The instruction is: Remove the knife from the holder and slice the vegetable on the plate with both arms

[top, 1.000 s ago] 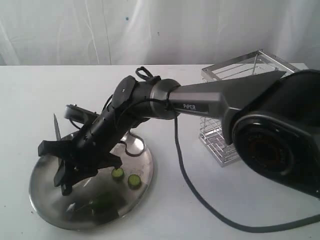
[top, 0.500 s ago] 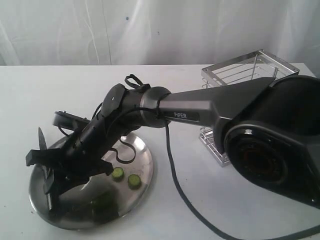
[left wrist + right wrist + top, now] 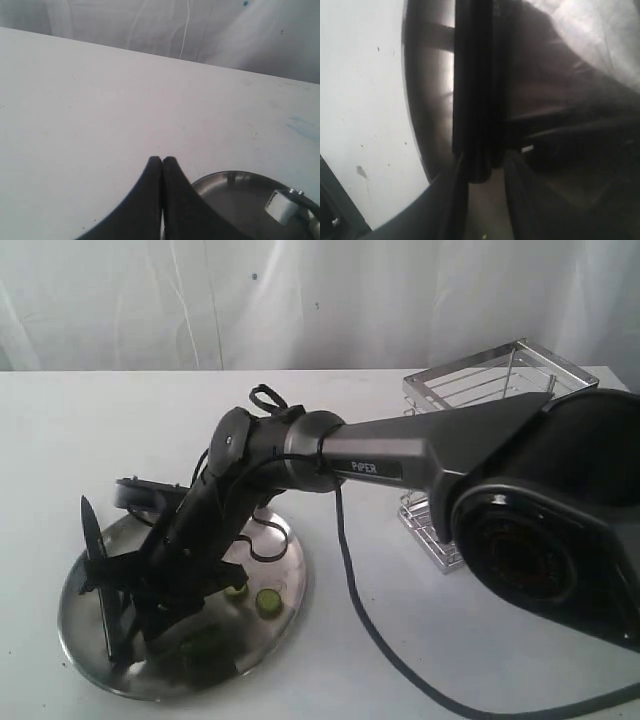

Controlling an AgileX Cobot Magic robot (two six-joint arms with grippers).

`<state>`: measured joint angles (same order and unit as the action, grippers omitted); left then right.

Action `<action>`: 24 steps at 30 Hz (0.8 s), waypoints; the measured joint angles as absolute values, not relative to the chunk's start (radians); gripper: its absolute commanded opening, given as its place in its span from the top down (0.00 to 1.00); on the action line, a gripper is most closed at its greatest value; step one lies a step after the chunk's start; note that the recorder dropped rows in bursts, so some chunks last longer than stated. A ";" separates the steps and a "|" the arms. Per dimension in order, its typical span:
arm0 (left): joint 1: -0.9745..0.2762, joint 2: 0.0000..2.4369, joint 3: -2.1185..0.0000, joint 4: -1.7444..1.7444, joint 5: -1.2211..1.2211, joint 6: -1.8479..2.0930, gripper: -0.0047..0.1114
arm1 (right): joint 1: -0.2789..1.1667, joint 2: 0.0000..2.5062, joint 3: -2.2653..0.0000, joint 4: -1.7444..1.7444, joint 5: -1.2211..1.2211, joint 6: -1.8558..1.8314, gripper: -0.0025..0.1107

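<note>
My right gripper (image 3: 106, 582) reaches across over the left part of the steel plate (image 3: 285, 540), shut on the knife (image 3: 92, 535). The dark blade points up and the black handle (image 3: 476, 100) sits between the fingers (image 3: 451, 200). Two pale-centred green slices (image 3: 267, 600) lie on the plate's right side. The rest of the vegetable (image 3: 205, 645) lies near the front rim, partly under the arm. My left gripper (image 3: 162, 161) is shut on nothing, over bare table beside the plate's rim (image 3: 220, 176); the exterior view does not show it. The chrome wire holder (image 3: 490, 375) stands at the right, half hidden by the arm.
The right arm's big black base (image 3: 560, 550) fills the right foreground, and its cable (image 3: 365, 625) trails over the table in front. White curtains hang behind the white table (image 3: 100, 430). The plate lies near the table's front left.
The right arm has swung the knife left and then lower over the plate's left part, and the blade now leans over the left rim. The slices have not moved.
</note>
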<state>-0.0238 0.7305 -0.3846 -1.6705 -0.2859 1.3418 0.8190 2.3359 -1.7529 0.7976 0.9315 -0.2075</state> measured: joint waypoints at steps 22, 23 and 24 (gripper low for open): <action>-0.024 0.731 -0.385 -1.723 -0.308 1.342 0.96 | 0.603 1.851 -1.887 0.497 0.825 -0.253 0.98; -0.024 0.731 -0.385 -1.723 -0.308 1.342 0.96 | 0.585 1.831 -1.887 0.436 0.827 -0.239 0.98; -0.024 0.731 -0.385 -1.723 -0.308 1.342 0.96 | 0.566 1.815 -1.887 0.378 0.833 -0.226 0.98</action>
<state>-0.0238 0.7305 -0.3846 -1.7226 -0.3083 1.3418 0.5658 1.8155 -1.8873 0.3784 0.8334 -0.2257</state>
